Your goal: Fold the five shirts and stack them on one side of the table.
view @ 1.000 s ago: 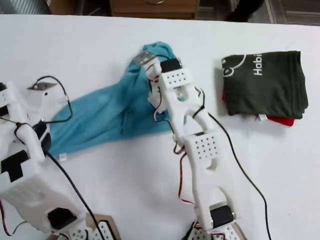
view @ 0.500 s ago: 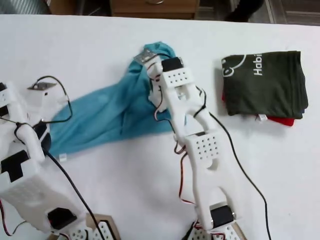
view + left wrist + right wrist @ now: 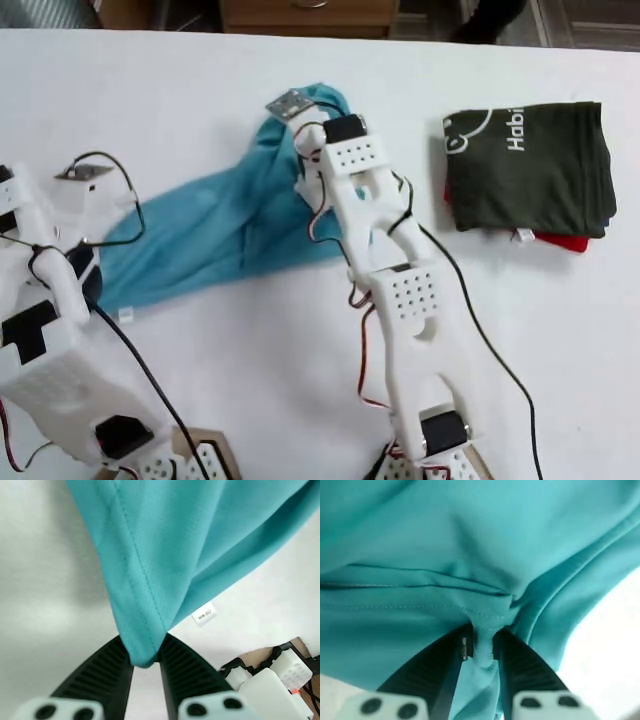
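Two folded shirts sit stacked on the right of the white table (image 3: 150, 90) in the high view, a dark green shirt (image 3: 530, 165) on top of a red shirt (image 3: 565, 242). The teal shirt (image 3: 215, 235) stretches across the middle, apart from them. In the left wrist view, the left gripper (image 3: 145, 656) pinches a hemmed corner of it. In the right wrist view, the right gripper (image 3: 482, 641) clamps a bunched fold of it.

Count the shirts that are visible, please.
3. Teal shirt, mid-table, pinched by left gripper and right gripper; dark green shirt, folded at right; red shirt beneath it. Others may be hidden.
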